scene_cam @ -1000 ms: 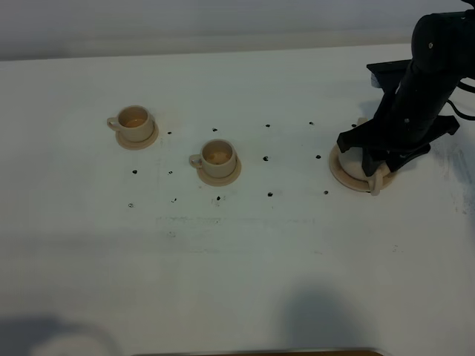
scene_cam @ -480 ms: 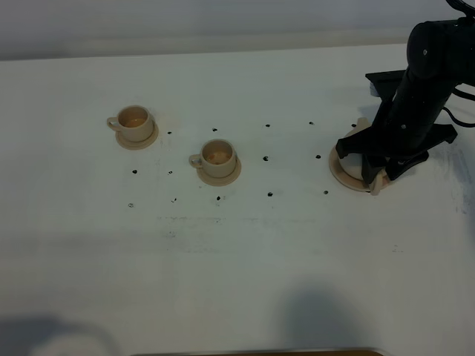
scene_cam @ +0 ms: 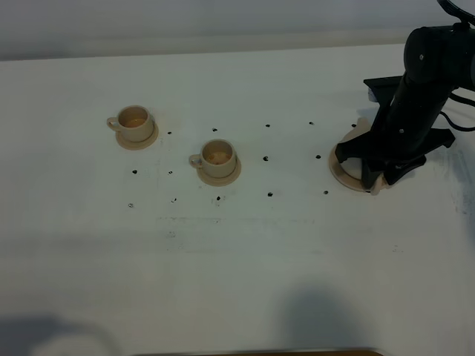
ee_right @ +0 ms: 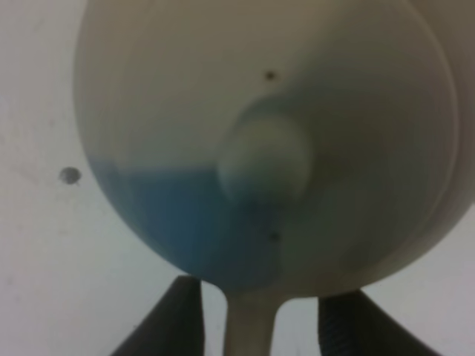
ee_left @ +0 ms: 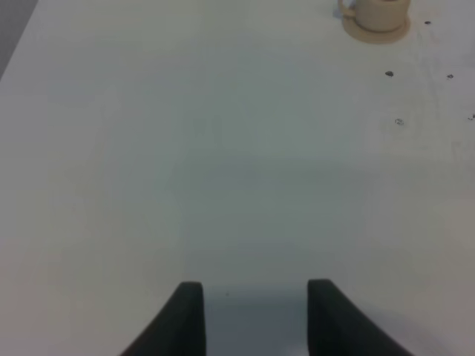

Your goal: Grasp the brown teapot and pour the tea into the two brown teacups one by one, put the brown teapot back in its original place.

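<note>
As read from left to right, found left gripper (ee_left: 252, 308) over bare white table (ee_left: 185, 148), jaws apart and holding nothing. Noted left teacup (scene_cam: 135, 121) toward far left and second teacup (scene_cam: 218, 156) nearer and further right, well apart, each upright on a small saucer (scene_cam: 148, 141). Recorded dark dots (scene_cam: 266, 159) scattered on tabletop between cups and pot. Found brown teapot (ee_right: 267, 133) seated on wide saucer (scene_cam: 338, 169) at right, largely hidden under right arm (scene_cam: 415, 111) from above. Found right gripper (ee_right: 260, 326) straddling loop handle (ee_right: 251, 319), jaws partly open, gaps showing on both sides, not clamped.
</note>
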You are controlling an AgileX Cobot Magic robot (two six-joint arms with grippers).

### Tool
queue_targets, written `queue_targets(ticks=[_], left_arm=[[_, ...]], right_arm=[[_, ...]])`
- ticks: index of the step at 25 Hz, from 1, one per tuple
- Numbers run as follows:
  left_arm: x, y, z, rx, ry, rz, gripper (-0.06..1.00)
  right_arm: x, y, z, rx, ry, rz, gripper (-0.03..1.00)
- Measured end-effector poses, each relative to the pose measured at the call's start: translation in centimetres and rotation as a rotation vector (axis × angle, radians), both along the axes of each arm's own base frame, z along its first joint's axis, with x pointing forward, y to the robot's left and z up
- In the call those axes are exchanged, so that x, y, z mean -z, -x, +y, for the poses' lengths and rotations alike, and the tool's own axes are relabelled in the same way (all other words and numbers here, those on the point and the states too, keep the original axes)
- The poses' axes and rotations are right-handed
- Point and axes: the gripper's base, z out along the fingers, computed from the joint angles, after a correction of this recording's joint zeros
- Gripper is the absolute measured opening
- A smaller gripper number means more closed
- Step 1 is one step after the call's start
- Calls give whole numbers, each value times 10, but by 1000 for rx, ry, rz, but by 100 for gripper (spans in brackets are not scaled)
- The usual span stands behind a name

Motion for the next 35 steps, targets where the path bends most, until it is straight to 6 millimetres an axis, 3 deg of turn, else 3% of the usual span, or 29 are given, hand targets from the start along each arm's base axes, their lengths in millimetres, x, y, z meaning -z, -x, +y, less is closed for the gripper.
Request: queue_targets(ticks=[6, 16, 26, 35], left_arm=[[0, 0, 0, 0, 0, 0, 31], [0, 0, 0, 0, 0, 0, 31], [0, 0, 0, 0, 0, 0, 31], [0, 0, 0, -1, 1, 0, 31]], right_arm=[[0, -1, 0, -43, -5, -21, 11], [-2, -3, 1, -74, -13, -49, 11], [-27, -4, 0, -90, -15, -152, 11], [-29, -4, 0, -100, -15, -159, 11]])
